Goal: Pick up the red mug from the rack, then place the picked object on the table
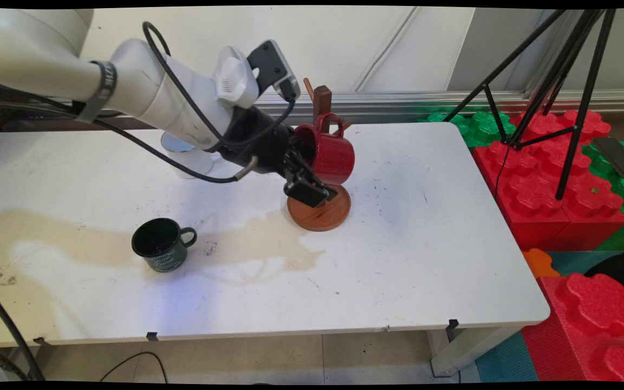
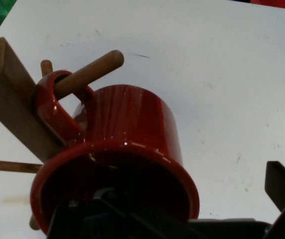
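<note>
Red mug (image 1: 331, 153) hanging by its handle on a wooden mug tree (image 1: 320, 162) peg.
Gripper (image 1: 305, 179) open at the mug's rim, one finger inside; dark green mug (image 1: 161, 244) sitting well apart on the stained white table (image 1: 426, 244).

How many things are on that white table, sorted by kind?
Mugs: 2, a red mug hanging by its handle on a peg of the rack, and a dark green mug standing on the table.
Wooden mug racks: 1.
White objects behind the arm, partly hidden: 1.
Total: 4.
</note>
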Motion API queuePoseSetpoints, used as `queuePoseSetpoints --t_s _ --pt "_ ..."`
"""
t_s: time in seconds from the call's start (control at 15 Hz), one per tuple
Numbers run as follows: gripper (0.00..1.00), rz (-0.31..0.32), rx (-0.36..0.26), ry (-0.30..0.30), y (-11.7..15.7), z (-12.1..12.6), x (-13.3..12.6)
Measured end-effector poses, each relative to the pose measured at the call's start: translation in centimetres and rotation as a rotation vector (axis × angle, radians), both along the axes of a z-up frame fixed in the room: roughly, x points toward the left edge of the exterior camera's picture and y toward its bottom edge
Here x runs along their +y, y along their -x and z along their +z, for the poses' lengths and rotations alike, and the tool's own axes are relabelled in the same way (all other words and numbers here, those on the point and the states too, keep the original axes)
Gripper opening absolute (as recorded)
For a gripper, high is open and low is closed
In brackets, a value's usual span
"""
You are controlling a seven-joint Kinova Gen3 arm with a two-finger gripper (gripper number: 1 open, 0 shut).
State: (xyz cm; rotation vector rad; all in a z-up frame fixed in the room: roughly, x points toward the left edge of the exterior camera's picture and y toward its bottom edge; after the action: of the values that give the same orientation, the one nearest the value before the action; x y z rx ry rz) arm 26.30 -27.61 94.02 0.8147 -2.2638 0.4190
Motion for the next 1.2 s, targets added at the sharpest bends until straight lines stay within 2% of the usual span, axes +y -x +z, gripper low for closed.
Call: queuePoseSetpoints --t_s 0.2,0.27,1.0,1.2 --pt "1.0 0.013 0.009 0.008 0.7 -0.7 -0.1" --pt "0.0 0.016 0.011 0.011 0.8 -0.8 -0.1" --pt "0.0 0.078 0.008 0.037 1.2 -1.3 1.3" --pt "0.0 0.073 0.016 0.052 1.4 -0.9 1.9"
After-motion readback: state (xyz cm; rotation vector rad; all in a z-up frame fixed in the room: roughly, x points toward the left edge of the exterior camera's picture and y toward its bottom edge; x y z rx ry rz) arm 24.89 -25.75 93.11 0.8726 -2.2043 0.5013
